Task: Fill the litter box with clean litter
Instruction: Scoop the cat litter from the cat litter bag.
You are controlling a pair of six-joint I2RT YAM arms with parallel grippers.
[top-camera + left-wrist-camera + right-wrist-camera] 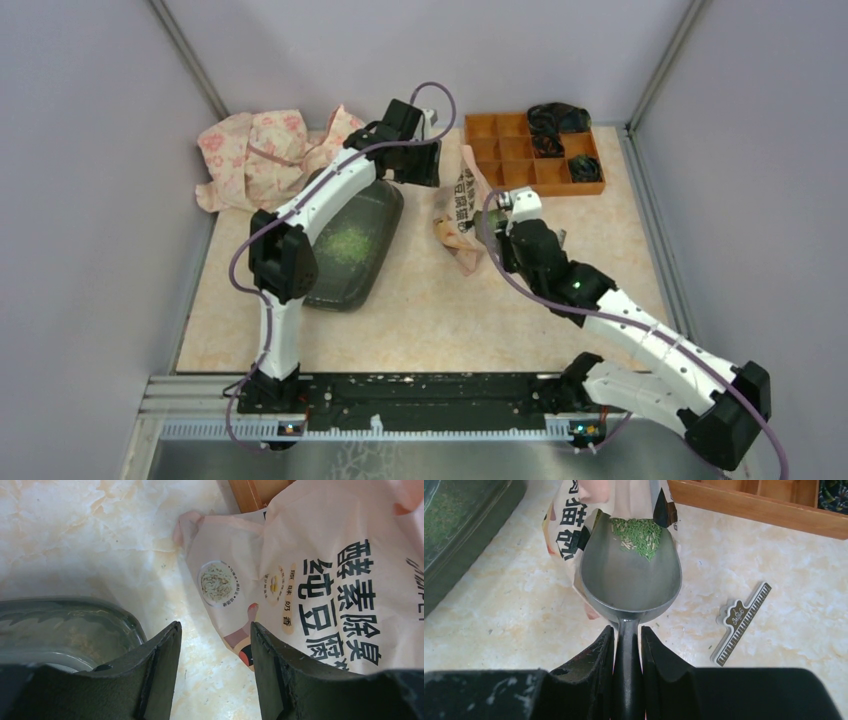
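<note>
The litter box (372, 215), a dark shallow tray, lies at the left under my left arm, with a patch of clean litter (346, 243) inside. My left gripper (215, 630) hangs open over bare table, the box's corner (65, 625) to its left and the peach printed bag (320, 570) to its right. My right gripper (626, 635) is shut on the handle of a grey metal scoop (631, 580). The scoop's tip sits at the bag's mouth (569, 535) and carries a small heap of green litter (639, 535). The litter box (459, 535) shows at that view's upper left.
An orange compartmented organiser (512, 150) with black items stands at the back right. A pink floral cloth (260, 150) lies crumpled at the back left. A small piano-patterned clip (740, 622) rests on the table right of the scoop. Grey walls enclose the table.
</note>
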